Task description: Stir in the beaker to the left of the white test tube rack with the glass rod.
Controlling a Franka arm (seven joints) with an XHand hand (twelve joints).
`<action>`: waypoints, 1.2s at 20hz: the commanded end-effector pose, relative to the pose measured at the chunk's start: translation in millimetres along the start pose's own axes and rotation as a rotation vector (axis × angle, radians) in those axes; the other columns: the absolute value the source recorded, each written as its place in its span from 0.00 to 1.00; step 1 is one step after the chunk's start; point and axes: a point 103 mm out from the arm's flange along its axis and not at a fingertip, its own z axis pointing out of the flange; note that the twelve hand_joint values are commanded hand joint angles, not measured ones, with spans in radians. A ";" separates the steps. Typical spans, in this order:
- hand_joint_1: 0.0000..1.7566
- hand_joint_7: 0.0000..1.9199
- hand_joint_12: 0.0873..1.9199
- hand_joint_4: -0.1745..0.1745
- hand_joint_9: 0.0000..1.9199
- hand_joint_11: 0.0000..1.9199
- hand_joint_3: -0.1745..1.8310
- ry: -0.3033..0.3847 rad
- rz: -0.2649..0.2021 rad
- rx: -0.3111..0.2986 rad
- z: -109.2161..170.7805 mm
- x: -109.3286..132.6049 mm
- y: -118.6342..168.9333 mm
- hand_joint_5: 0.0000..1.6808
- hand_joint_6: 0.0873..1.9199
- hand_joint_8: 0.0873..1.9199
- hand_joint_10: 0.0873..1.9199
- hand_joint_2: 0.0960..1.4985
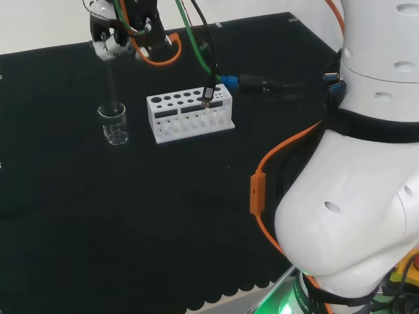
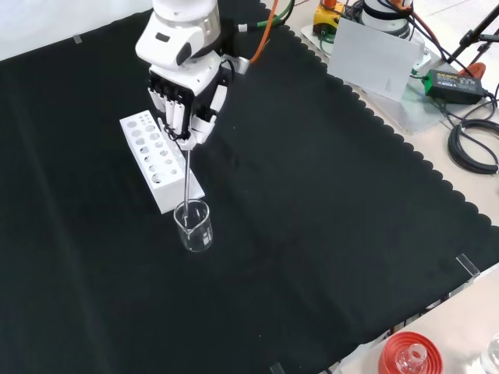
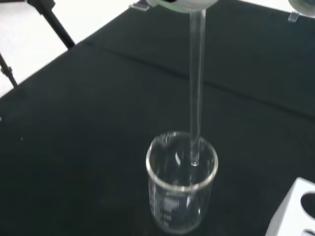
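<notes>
The black and white hand (image 2: 183,97) is pinching the clear glass rod (image 2: 186,175), dipping its tip inside the small clear glass beaker (image 1: 114,124) standing left of the white test tube rack (image 1: 190,116) in the head view, and any wide swing risks tipping that light beaker.

The hand (image 2: 184,100) hangs from the white arm (image 1: 366,163) with its fingers (image 2: 173,117) pointing down. In the front view the hand comes in from twelve o'clock. Its fingers and thumb are curled and pinch the top of the glass rod (image 2: 187,175), which hangs straight down toward six o'clock. In the head view the hand (image 1: 121,33) sits up at eleven o'clock, with the arm's big white links at the right.
</notes>
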 end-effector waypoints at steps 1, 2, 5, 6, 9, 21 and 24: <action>0.75 0.67 0.33 0.00 0.93 0.85 0.00 -0.001 -0.008 0.008 20.1 8.0 -1.6 0.74 0.26 0.27 0.17 0.70; 0.75 0.67 0.33 0.00 0.93 0.85 0.00 -0.003 -0.012 0.012 23.2 10.4 -1.6 0.74 0.26 0.27 0.17 0.70; 0.75 0.67 0.33 0.00 0.93 0.85 0.00 -0.006 -0.027 0.023 32.5 17.9 -0.5 0.74 0.26 0.27 0.17 0.70; 0.75 0.67 0.33 0.00 0.93 0.85 0.00 -0.007 -0.029 0.026 35.3 19.3 -0.2 0.74 0.26 0.27 0.17 0.70; 0.75 0.67 0.33 0.00 0.93 0.85 0.00 -0.005 -0.039 0.033 41.8 25.8 6.1 0.74 0.26 0.27 0.17 0.70; 0.75 0.67 0.33 0.00 0.93 0.85 0.00 0.016 -0.042 0.062 44.0 14.2 31.0 0.74 0.26 0.27 0.17 0.70; 0.75 0.67 0.33 0.00 0.93 0.85 0.00 0.016 -0.033 0.051 41.4 1.5 27.7 0.74 0.26 0.27 0.17 0.70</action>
